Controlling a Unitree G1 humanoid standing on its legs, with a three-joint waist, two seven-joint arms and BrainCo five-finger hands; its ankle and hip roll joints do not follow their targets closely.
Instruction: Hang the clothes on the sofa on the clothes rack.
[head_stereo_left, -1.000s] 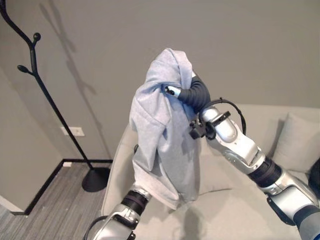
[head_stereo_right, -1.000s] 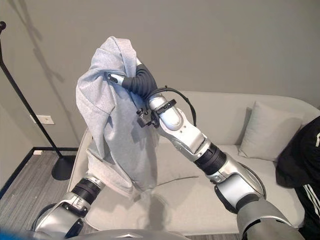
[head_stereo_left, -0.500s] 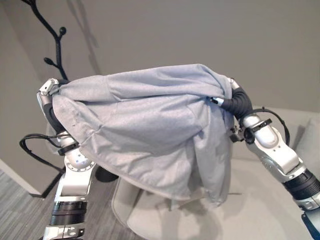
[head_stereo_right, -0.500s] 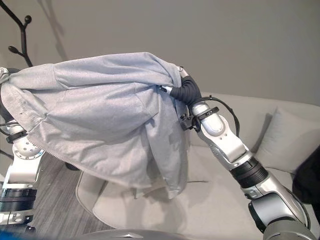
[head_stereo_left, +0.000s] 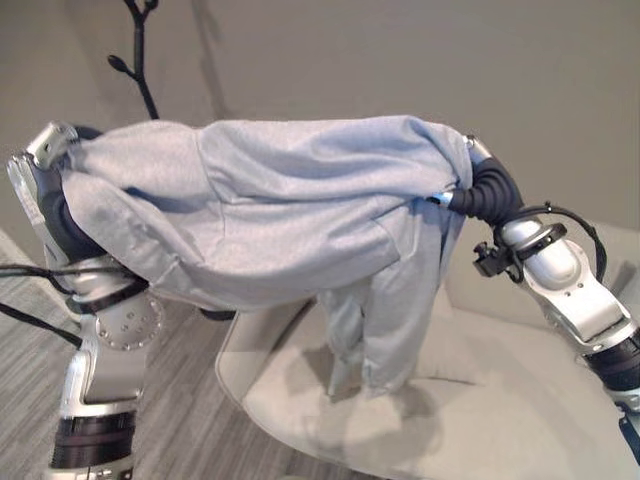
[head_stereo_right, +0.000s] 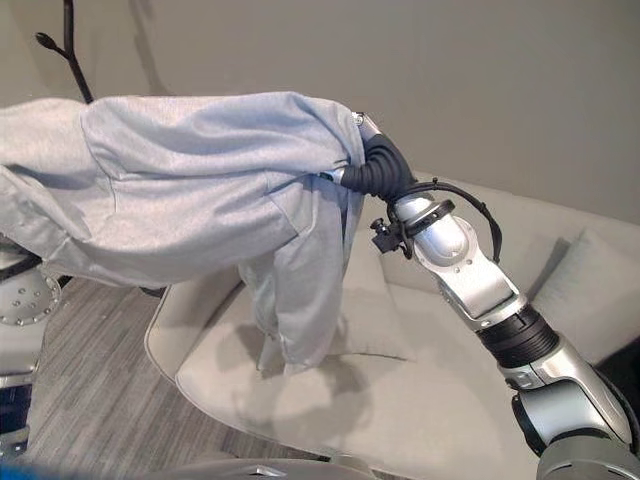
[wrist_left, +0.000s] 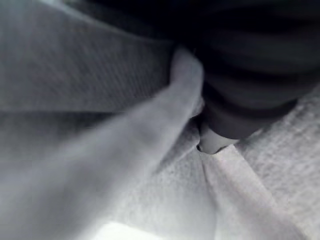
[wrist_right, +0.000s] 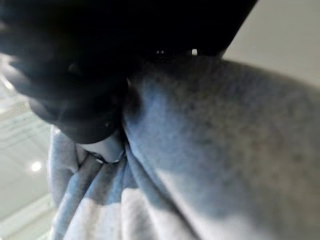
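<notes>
A light grey sweatshirt is stretched out wide in the air between my two hands, above the sofa's left end. My left hand holds its left end, with cloth bunched round the fingers in the left wrist view. My right hand is shut on the right end, with folds gathered against it. A sleeve or loose part hangs down from the middle toward the seat. The black clothes rack rises behind the sweatshirt's left part, its branched top showing above the cloth.
The pale sofa lies below and to the right, with a cushion on its seat. Striped grey floor is on the left. The rack's dark base shows just under the cloth. A plain wall stands behind.
A second ago the sweatshirt hung bunched from my right hand. My left hand has since pulled its other end out to the left and up, spreading it wide. The view has also shifted.
</notes>
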